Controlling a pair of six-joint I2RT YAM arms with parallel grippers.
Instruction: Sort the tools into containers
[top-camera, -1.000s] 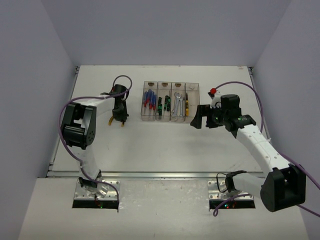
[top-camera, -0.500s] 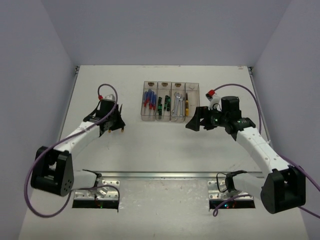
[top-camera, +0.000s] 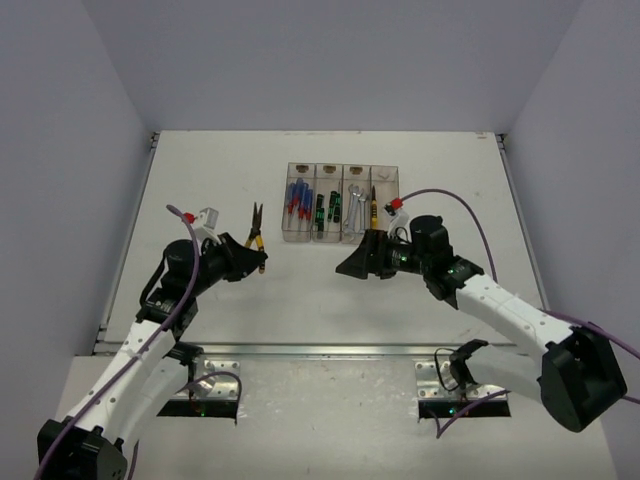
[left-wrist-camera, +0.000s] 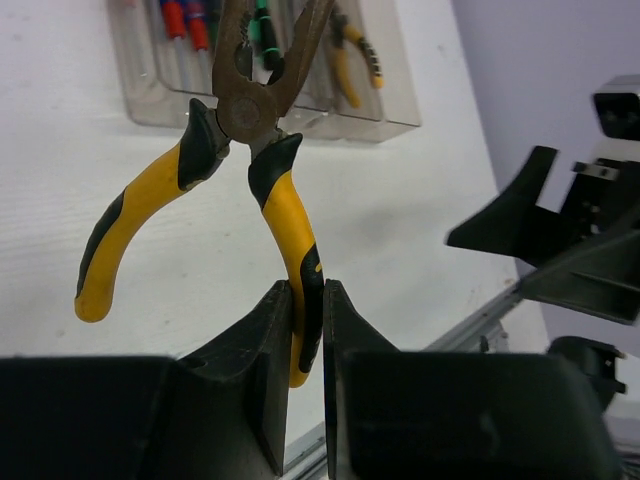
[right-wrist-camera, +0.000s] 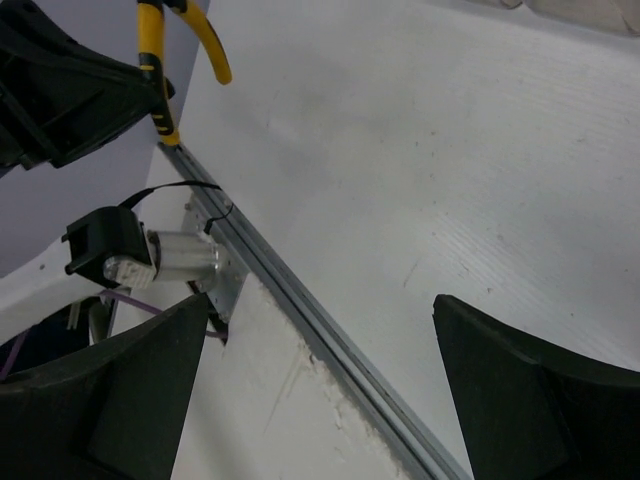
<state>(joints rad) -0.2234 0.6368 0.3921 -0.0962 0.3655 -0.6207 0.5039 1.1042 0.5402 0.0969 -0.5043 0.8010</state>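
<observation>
Tabletop (top-camera: 300, 300): matte white and flat, with faint scuffs showing in the right wrist view. A metal rail (top-camera: 300, 349) runs along its near edge. Pale lilac-grey walls (top-camera: 320, 60) close the table in on the left, far and right sides. A purple cable (top-camera: 455, 195) loops off each arm.

Your left gripper (left-wrist-camera: 308, 298) is clenched on one yellow handle of the held pliers (left-wrist-camera: 252, 112). The other handle splays free to the side, and the nose points away toward the bins. From above, these pliers sit over bare table, left of the containers and apart from them.

Your right gripper (top-camera: 358, 262) has its fingers spread wide with nothing between them. It hangs over the table just in front of the right end of the row and faces the left arm.

The containers (top-camera: 386, 180) are four clear tinted bins joined side by side, set mid-table toward the far wall. From the left they hold:
- blue-handled screwdrivers (top-camera: 296, 200)
- black-and-green screwdrivers (top-camera: 321, 210)
- silver wrenches (top-camera: 355, 213)
- a second pair of pliers (top-camera: 374, 210), also yellow-handled, lying lengthwise in the last bin.
</observation>
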